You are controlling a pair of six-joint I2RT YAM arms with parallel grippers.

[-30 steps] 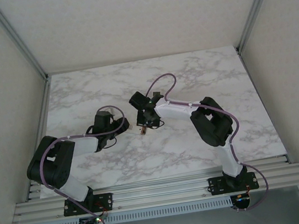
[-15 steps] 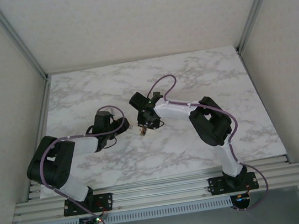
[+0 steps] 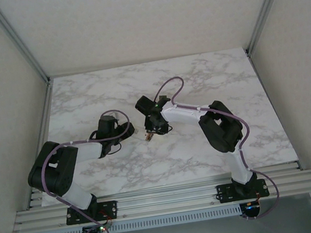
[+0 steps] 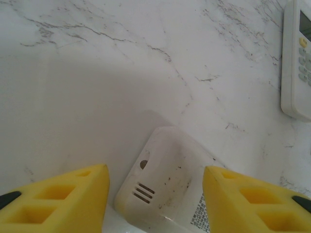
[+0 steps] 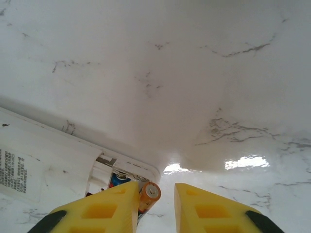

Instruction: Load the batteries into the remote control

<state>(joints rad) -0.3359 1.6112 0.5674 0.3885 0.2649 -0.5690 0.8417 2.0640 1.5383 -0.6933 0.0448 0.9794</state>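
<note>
Yellow foam jaws of the right gripper point(image 5: 163, 196) stand a little apart at 6 o'clock of its wrist view, with the frame cutting off their lower parts. A battery point(image 5: 149, 193), gold end up, lies against the jaw toward 7 o'clock. A clear gap separates it from the other jaw, so nothing is clamped. Most of its body is hidden behind that jaw, and whether it sits fully in place cannot be told.

It stands at the end of the open compartment of a white remote point(image 5: 58, 155), which runs off toward 9 o'clock. Another cell point(image 5: 116, 179) shows blue and red inside the compartment, half covered.

In the left wrist view the left gripper point(image 4: 155, 179) straddles the remote point(image 4: 160, 160), which lies back up with three small slots and part of a printed label showing. Its near end is cut off at 6 o'clock. The jaws stand well apart, but whether they press on it cannot be told. A second remote point(image 4: 297, 63) lies buttons up at 2 o'clock on the marble table point(image 4: 97, 73), cut by the frame's edge.
</note>
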